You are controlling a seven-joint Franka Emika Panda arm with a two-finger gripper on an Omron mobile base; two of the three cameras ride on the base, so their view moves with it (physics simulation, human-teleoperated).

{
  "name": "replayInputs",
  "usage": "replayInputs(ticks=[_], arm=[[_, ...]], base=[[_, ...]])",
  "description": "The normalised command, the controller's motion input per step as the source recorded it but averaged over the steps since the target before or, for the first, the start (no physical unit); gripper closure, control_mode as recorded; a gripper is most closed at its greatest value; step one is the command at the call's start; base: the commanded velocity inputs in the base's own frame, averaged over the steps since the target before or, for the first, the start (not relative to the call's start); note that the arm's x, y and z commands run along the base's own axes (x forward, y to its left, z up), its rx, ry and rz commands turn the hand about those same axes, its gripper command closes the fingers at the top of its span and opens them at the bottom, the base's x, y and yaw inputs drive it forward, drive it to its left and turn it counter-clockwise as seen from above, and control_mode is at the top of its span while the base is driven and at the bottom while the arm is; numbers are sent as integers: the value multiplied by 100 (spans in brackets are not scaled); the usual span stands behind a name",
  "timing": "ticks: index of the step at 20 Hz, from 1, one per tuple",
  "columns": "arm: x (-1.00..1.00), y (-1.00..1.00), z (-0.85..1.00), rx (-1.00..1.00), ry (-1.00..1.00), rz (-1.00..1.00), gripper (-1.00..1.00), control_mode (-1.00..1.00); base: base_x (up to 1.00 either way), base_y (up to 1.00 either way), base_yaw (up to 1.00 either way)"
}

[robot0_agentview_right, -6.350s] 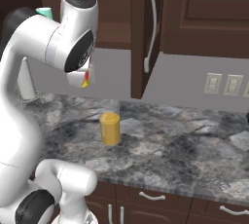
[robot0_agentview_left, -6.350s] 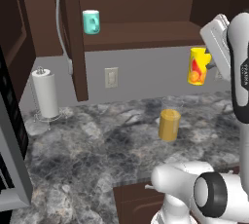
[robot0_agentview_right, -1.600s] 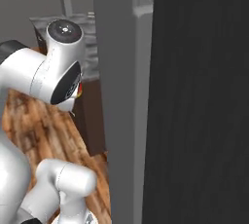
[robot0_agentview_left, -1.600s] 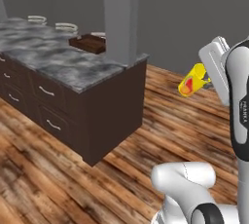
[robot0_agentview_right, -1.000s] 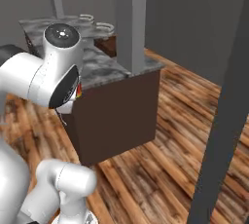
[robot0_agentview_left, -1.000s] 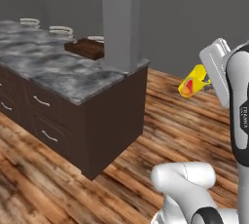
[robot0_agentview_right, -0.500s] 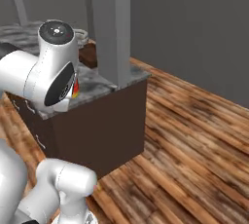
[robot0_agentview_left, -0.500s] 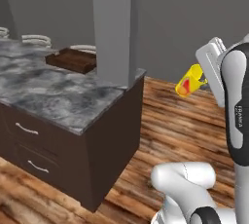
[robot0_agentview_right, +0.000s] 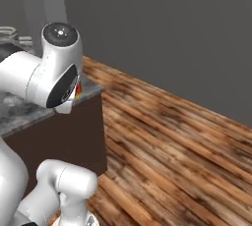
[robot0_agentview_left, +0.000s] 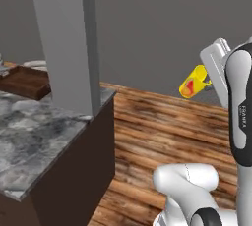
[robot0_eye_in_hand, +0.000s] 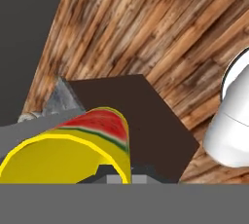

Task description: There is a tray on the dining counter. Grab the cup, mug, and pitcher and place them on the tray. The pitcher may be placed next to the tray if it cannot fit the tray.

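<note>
My gripper (robot0_agentview_left: 204, 80) is shut on the cup (robot0_agentview_left: 192, 82), a yellow tumbler with red marks, and holds it tilted in the air over the wooden floor, right of the dining counter (robot0_agentview_left: 34, 136). The hand view has the cup (robot0_eye_in_hand: 73, 145) close up between the fingertips, with the dining counter's corner (robot0_eye_in_hand: 60, 98) below it. A sliver of the cup (robot0_agentview_right: 78, 90) peeks from behind the arm in the right base view. The dark wooden tray (robot0_agentview_left: 22, 80) lies on the counter at the far left, behind a grey pillar. The mug and the pitcher are out of view.
A broad grey pillar (robot0_agentview_left: 65, 43) rises from the counter's end between the tray and the cup. White chair backs stand beyond the tray. Wooden floor (robot0_agentview_left: 162, 127) spreads to the right of the counter, up to a grey wall.
The whole picture has shifted, so the base has moved: the counter's end, the pillar and the tray now stand closer and further left. The cup stays in the shut gripper.
</note>
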Motion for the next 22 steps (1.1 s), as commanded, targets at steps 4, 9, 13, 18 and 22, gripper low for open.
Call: replayInputs(ticks=[4,9,13,18,22], arm=[[0,0,0,0,0,0,100,100],[0,0,0,0,0,0,100,100],[0,0,0,0,0,0,100,100],[0,0,0,0,0,0,100,100],[0,0,0,0,0,0,100,100]], base=[[100,-44,-1],[100,-40,3],[100,-42,15],[100,-75,24],[85,-95,40]])
